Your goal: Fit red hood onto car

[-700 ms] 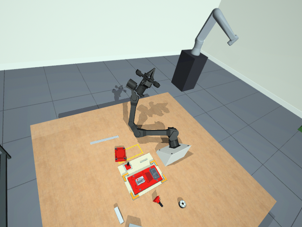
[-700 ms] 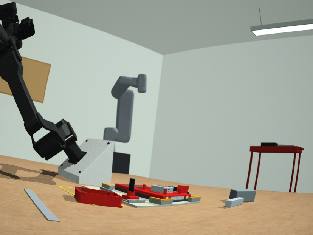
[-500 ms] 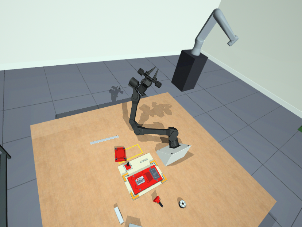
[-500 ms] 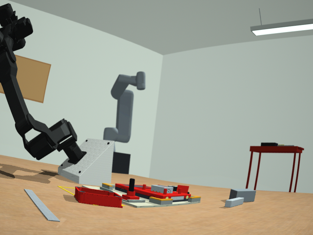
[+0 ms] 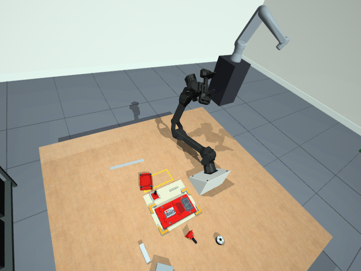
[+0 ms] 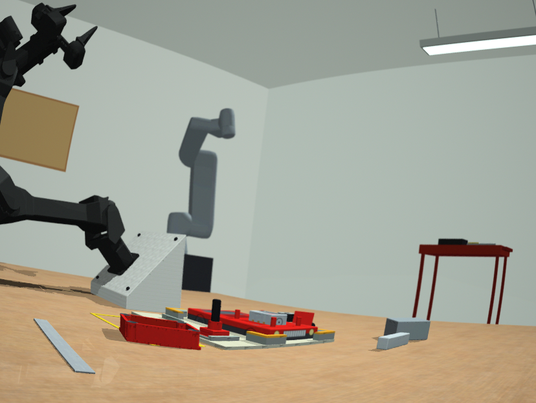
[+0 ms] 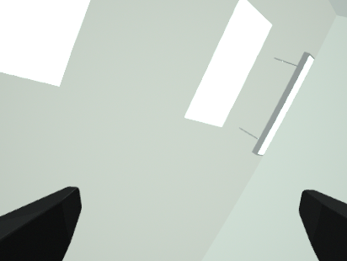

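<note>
The red hood [image 5: 146, 181] [image 6: 160, 333] lies on the table beside the jig, its hollow side facing up and its corner bosses showing. The red chassis [image 5: 167, 223] [image 6: 234, 322] sits in the cream jig [image 5: 163, 197] with its engine block [image 5: 169, 212] [image 6: 264, 317] on the deck. Short red pegs stand around the engine; one peg [image 6: 237, 313] shows clearly in the exterior view. My gripper [image 5: 214, 82] [image 6: 86, 16] [image 7: 191, 200] is open and empty, high above the table's far side and far from the hood. The wrist view shows only ceiling, lights and wall between the fingers.
A red piece with a black stick [image 5: 154, 195] [image 6: 216, 310] stands on the jig near the hood. A yellow outline [image 5: 169, 174], a flat grey strip [image 5: 127, 164] [image 6: 64, 345], another red-and-black piece [image 5: 189, 234], a wheel [image 5: 219, 240] and a pale bar [image 5: 144, 253] [image 6: 393, 341] lie around.
</note>
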You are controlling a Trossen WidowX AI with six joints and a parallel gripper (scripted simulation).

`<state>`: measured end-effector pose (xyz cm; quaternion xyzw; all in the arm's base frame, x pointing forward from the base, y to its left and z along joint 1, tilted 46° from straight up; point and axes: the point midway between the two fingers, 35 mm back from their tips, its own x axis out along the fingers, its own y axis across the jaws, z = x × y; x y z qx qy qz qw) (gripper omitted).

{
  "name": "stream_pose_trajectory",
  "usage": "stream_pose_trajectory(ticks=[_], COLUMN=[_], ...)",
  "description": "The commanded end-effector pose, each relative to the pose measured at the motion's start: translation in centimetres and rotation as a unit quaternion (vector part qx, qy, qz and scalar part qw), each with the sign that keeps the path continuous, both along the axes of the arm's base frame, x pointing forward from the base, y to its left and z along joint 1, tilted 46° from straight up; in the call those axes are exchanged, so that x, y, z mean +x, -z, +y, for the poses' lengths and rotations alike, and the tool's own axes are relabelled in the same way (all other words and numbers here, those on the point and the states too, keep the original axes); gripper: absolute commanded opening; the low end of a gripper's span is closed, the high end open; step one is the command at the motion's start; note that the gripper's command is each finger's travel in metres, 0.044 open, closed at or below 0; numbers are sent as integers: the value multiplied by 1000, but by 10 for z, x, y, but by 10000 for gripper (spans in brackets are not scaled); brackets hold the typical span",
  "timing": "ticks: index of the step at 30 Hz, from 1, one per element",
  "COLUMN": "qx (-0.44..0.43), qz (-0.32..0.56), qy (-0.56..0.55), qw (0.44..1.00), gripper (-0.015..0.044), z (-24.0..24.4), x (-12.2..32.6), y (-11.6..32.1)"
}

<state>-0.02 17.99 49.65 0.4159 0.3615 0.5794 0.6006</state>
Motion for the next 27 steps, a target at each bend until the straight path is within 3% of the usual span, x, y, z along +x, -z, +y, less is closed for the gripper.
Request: stream_pose_trajectory(ticks=[1, 9, 19, 27], qx=[-73, -275, -472, -694], qz=[-92, -267, -337, -357], qy=[82, 215, 258, 198], qw=[990, 898, 773, 593], gripper=[440, 440, 440, 440], z=[31, 74, 69, 20], x=[22, 102, 188, 283], y=[20, 72, 128, 191])
